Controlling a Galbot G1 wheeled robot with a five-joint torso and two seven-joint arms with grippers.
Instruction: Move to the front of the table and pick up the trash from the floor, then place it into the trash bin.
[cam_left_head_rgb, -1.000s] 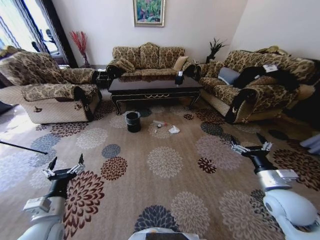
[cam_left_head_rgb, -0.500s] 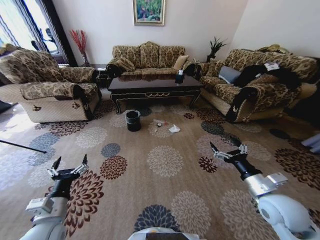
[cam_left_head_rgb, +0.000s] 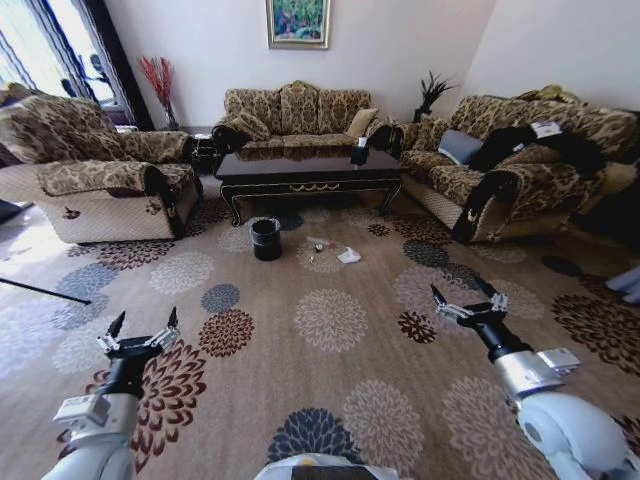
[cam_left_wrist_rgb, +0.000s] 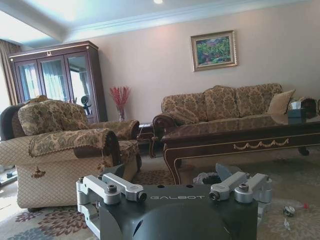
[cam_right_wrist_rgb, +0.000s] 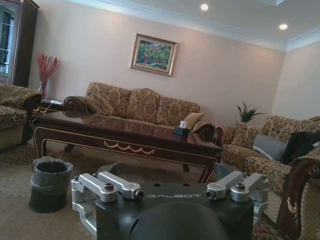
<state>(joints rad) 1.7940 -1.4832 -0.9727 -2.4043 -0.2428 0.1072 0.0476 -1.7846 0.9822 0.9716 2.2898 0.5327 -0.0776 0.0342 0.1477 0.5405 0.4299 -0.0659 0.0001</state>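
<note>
The robot stands on the patterned carpet floor, well back from the dark coffee table, which sits between three floral-upholstered sofas. The black trash bin stands on the carpet just in front of the table's left front leg. The trash lies on the floor to the right of the bin: a clear plastic bottle and a white paper wad, near each other and apart from the bin. A tissue box rests on the tabletop toward its right end. The left gripper hovers low on the left over a dark brown flower medallion, fingers spread apart and holding nothing. The right gripper hovers on the right, pointing toward the table, fingers likewise apart and holding nothing. Both grippers are well apart from the trash and the bin.
</note>
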